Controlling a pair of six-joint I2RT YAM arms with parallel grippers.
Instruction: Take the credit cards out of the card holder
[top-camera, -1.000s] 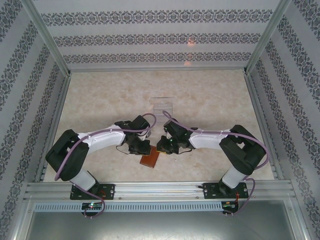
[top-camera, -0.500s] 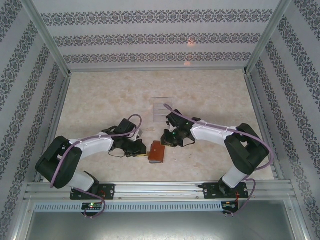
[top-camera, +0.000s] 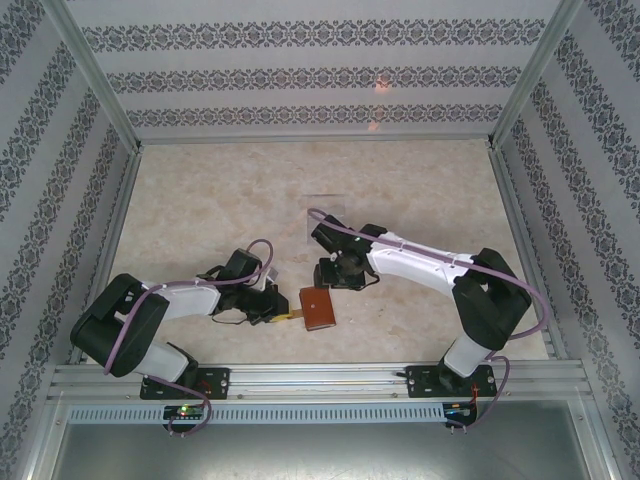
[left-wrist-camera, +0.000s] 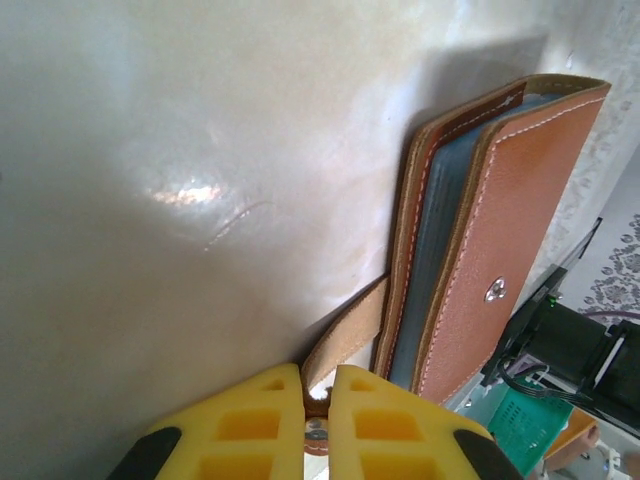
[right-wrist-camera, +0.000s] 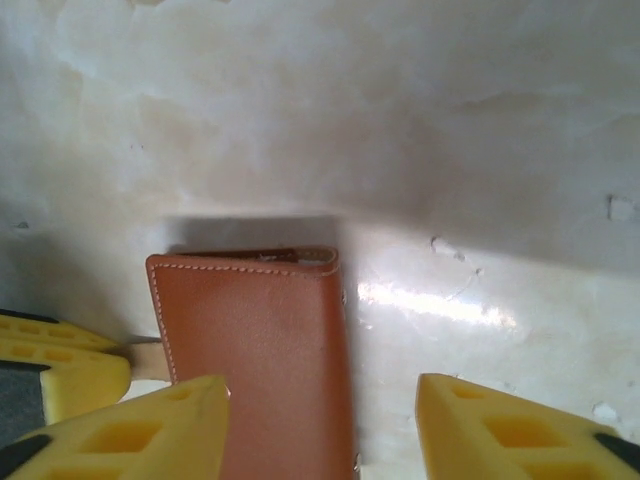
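Note:
The card holder (top-camera: 319, 308) is a reddish-brown leather wallet lying closed on the table between the arms. My left gripper (top-camera: 287, 313) is just left of it. In the left wrist view my left gripper (left-wrist-camera: 317, 397) is shut on the brown closing tab (left-wrist-camera: 352, 328), and the card holder (left-wrist-camera: 500, 240) gapes a little, showing grey-blue pockets (left-wrist-camera: 450, 260). My right gripper (top-camera: 336, 277) hovers open just beyond it. In the right wrist view my right gripper (right-wrist-camera: 320, 425) is open with the card holder (right-wrist-camera: 260, 340) below, nearer its left finger. The credit cards are hidden.
A clear plastic box (top-camera: 330, 206) sits on the table behind the right gripper, partly covered by its cable. Metal frame rails (top-camera: 300, 378) run along the near edge. Patterned walls close in the back and both sides.
The card holder has shifted right and turned square, and the left gripper has dropped low towards the table. The right gripper has pulled back from the wallet towards the far side.

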